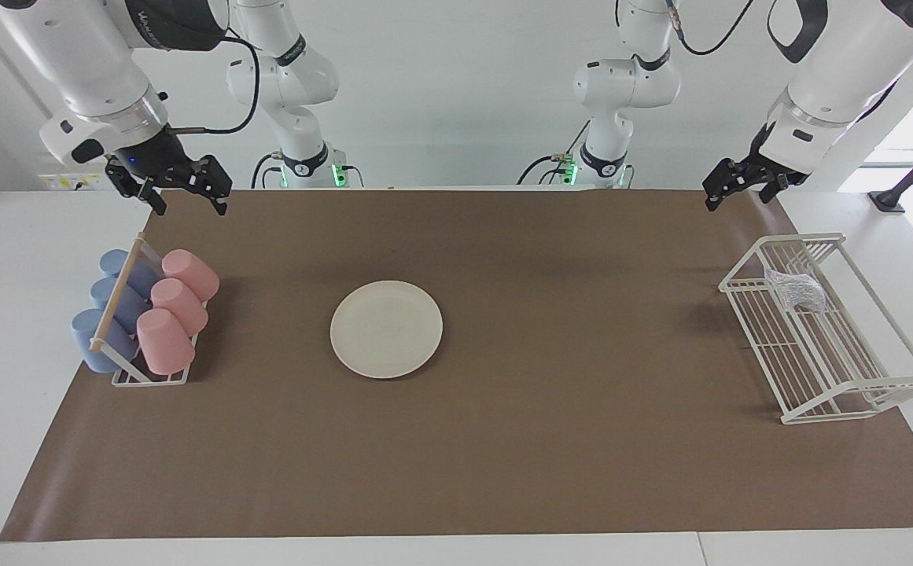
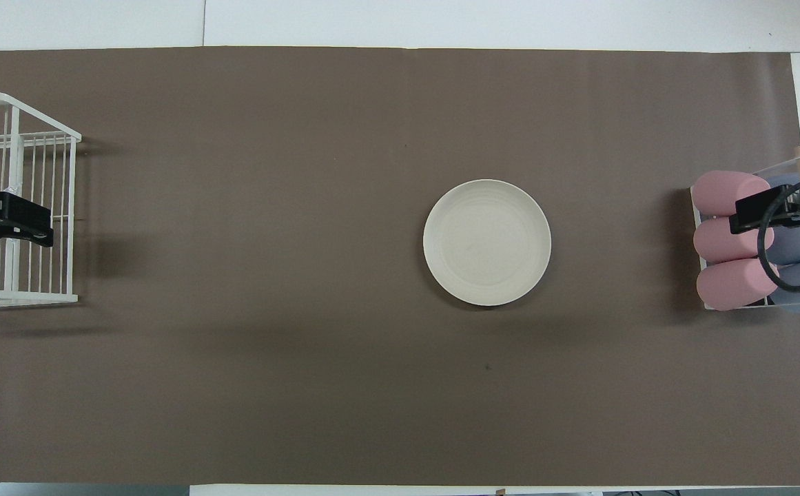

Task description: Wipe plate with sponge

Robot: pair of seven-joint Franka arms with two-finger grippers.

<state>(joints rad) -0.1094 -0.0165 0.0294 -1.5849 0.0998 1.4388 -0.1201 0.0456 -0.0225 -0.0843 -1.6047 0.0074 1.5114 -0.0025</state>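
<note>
Sitting in the wire basket, the sponge; cups fill the rack.

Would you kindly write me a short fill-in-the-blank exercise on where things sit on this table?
1. The sponge lies in the white wire ____.
2. The plate rests flat on the ____ mat.
3. The cup holder carries three blue cups and three ____ ones.

Missing words: rack; brown; pink

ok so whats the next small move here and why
Probably lower the open left gripper into the white wire rack to take the sponge. It lies there ungrasped at the left arm's end, the plate sits bare mid-table, and the open right gripper waits above the cup rack.
</note>
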